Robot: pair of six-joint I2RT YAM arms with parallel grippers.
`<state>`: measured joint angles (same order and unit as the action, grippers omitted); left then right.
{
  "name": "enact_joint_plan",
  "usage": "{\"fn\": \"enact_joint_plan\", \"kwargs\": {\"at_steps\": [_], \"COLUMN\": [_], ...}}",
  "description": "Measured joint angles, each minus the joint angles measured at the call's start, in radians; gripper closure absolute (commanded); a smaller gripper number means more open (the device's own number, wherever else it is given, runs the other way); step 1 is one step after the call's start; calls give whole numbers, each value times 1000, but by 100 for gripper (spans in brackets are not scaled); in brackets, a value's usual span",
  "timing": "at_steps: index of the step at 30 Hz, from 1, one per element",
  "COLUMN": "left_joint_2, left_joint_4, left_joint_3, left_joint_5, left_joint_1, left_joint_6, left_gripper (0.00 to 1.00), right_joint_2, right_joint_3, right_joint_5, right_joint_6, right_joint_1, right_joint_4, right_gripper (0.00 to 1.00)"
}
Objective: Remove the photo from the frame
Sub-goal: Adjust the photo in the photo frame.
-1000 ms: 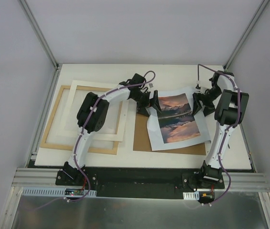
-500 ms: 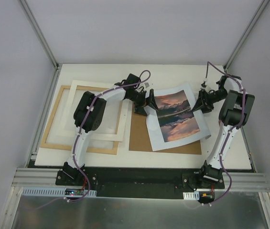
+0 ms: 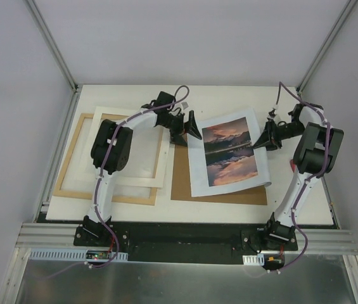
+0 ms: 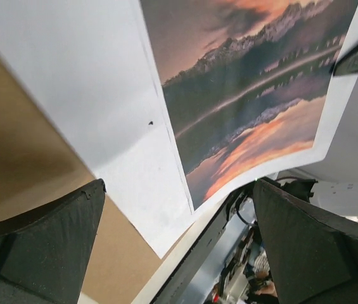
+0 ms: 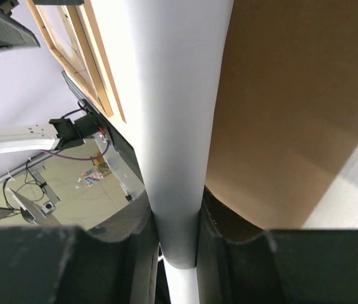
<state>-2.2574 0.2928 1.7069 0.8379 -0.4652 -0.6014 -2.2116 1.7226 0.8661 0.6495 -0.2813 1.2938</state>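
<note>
Top view, count: one photo [image 3: 226, 155], one frame [image 3: 70, 155], one white mat [image 3: 163, 161], one backing board [image 3: 229, 198], two arms.
Top view, photo: lay bowed on the brown board, right of the thin wooden frame.
Left wrist view, left gripper [image 4: 179, 190]: jaws spread wide, empty, glossy print beyond.
Right wrist view, right gripper [image 5: 179, 253]: pinched the photo's white edge.

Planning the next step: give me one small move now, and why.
Probably move the right gripper a little left and down and lay the photo flat on the brown board. It pinches the photo's right edge, the left gripper is open beside the left edge, and the frame lies apart at the left.
</note>
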Motion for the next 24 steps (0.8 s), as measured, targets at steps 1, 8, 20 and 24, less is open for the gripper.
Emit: {"fn": "enact_joint_plan", "kwargs": {"at_steps": [1, 8, 20, 24], "left_joint_2": [6, 23, 90, 100], "left_joint_4": [11, 79, 148, 168], "left_joint_3": [3, 50, 45, 45], "left_joint_5": [0, -3, -9, -10], "left_joint_1": [18, 121, 144, 144], "left_joint_6": [14, 80, 150, 173], "left_gripper": [1, 1, 1, 1], "right_joint_2": [24, 154, 167, 188], "right_joint_3": [-27, -220, -357, -402], "right_joint_5": [12, 28, -99, -166], "right_joint_6": [-25, -231, -385, -411], "right_joint_1": [0, 16, 140, 142], "right_joint_4": [-21, -268, -498, -530], "right_gripper": [75, 77, 60, 46]}}
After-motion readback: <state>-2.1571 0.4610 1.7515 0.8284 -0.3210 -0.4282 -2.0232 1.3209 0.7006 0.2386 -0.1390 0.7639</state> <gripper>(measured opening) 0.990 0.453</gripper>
